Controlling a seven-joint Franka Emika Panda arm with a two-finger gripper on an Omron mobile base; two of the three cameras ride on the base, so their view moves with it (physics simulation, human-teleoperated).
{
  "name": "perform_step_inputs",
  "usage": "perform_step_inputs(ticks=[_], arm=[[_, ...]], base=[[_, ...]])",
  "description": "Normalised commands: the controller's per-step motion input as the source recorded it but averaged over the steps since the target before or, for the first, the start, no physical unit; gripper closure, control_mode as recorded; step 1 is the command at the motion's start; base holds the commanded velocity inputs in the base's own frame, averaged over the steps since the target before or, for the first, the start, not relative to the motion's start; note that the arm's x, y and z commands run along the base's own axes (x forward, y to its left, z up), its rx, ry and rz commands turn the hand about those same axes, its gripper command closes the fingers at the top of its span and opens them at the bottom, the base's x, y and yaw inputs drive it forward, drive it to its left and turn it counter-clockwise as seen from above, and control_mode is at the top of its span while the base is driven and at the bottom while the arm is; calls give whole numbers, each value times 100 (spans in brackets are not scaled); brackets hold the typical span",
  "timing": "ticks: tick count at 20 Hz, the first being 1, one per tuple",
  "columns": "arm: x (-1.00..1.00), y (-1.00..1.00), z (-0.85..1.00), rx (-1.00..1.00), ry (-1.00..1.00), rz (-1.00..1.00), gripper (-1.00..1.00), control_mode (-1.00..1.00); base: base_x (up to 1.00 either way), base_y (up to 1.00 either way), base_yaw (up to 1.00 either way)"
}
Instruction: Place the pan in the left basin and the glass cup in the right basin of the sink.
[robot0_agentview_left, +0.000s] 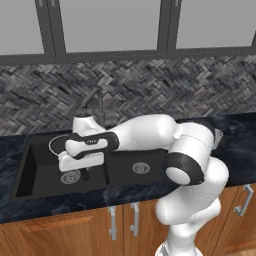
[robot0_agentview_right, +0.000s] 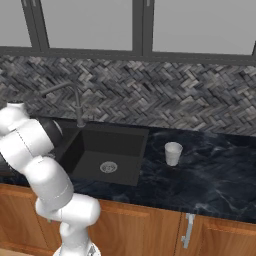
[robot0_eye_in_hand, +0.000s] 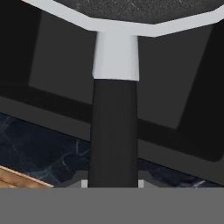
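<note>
My gripper (robot0_agentview_left: 85, 173) is shut on the short black handle of the pan (robot0_agentview_left: 52, 144) and holds it in the air over the left basin (robot0_agentview_left: 37, 172) of the black sink, above the silver drain. Most of the pan is hidden behind my hand, so just its thin pale rim arcs out. In the hand view the handle (robot0_eye_in_hand: 113, 131) runs straight up from my gripper (robot0_eye_in_hand: 112, 183) to the pan's pale rim (robot0_eye_in_hand: 122, 27). The right basin (robot0_agentview_right: 107, 147) holds nothing. The glass cup (robot0_agentview_right: 173, 153) stands upright on the dark counter just right of the sink.
A dark slim faucet (robot0_agentview_left: 100, 107) rises behind the sink divider, close above my forearm. The dark marble counter (robot0_agentview_right: 210, 175) spreads to the right of the cup. A herringbone backsplash and windows stand behind, with wooden cabinet doors (robot0_agentview_left: 75, 232) below.
</note>
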Motion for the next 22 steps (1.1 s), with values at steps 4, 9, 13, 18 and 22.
perform_step_inputs(ticks=[4, 9, 13, 18, 22], arm=[[18, 30, -3, 0, 2, -4, 100, -100], [10, 26, -5, -4, 1, -4, 100, -100], [15, 17, -9, -7, 3, 0, 100, -100], [16, 12, -10, -8, 0, 0, 100, -100], [15, 6, -7, -4, 0, 1, 100, -100]], base=[[0, 0, 0], [0, 0, 0], [0, 0, 0], [0, 0, 0], [0, 0, 0]])
